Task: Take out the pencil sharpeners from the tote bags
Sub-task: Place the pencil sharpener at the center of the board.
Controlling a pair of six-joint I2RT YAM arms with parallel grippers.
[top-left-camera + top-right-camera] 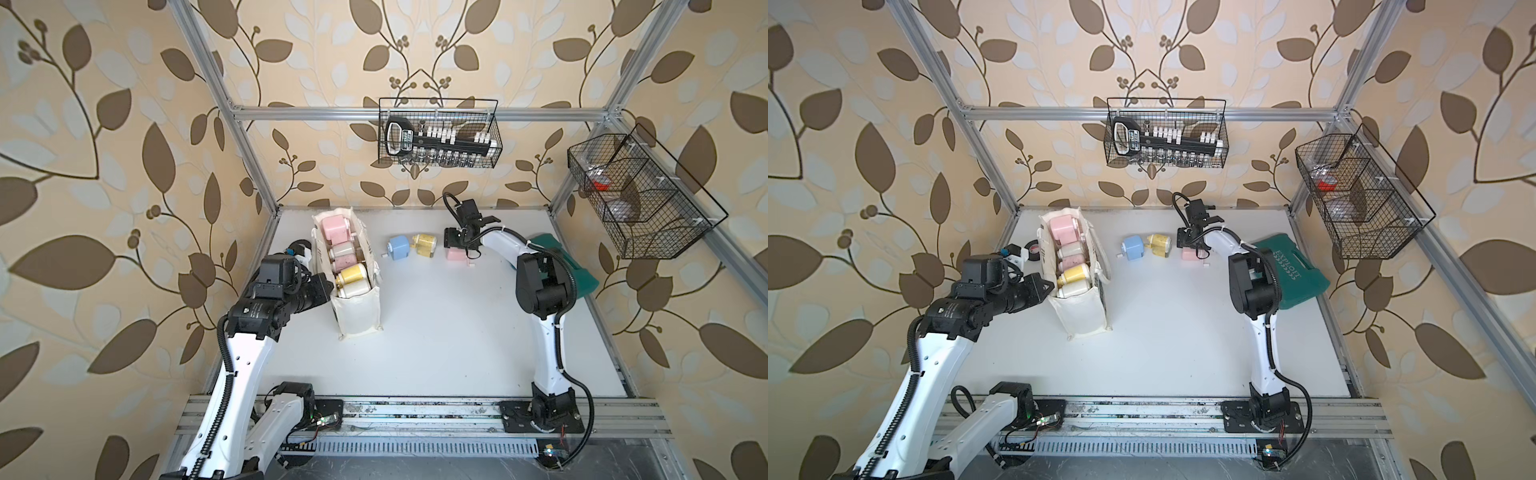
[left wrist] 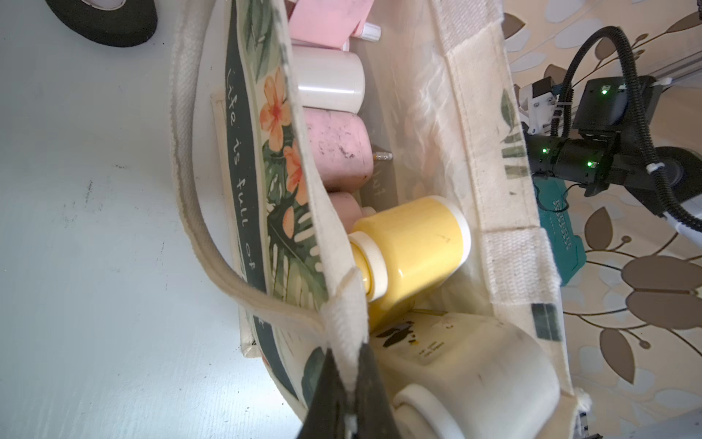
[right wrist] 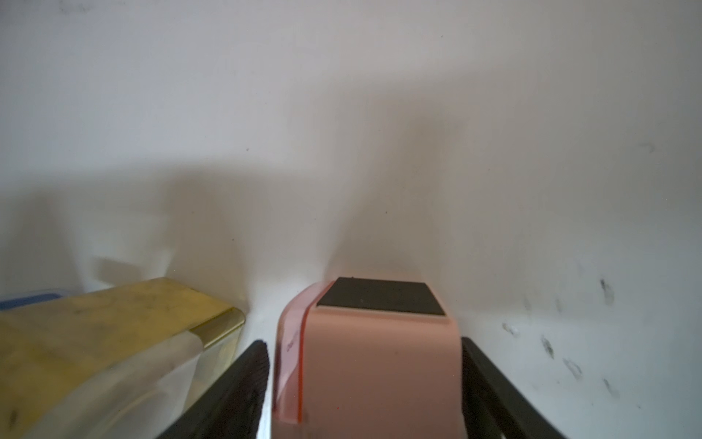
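At the table's left side, the left gripper [image 2: 351, 384] was clamped shut on the near rim of the tote bag [image 1: 357, 309], pinching the canvas beside a handle root. Inside the open bag lay a row of pencil sharpeners: pink [image 1: 334, 230], cream [image 1: 343, 250], dusty pink [image 1: 345, 264], yellow [image 1: 351, 276]. The left arm reached in from the front left, its wrist higher than the bag's mouth. Bare tabletop [image 1: 436, 332] stretched to the bag's right. Farther right, a blue sharpener [image 1: 400, 247] and a yellow sharpener [image 1: 424, 243] touched each other. Just beside them stood a pink sharpener [image 3: 380, 361] between the spread fingers [image 3: 243, 384] of the right gripper [image 3: 364, 380], small gaps showing either side. The right arm bent forward and down over it.
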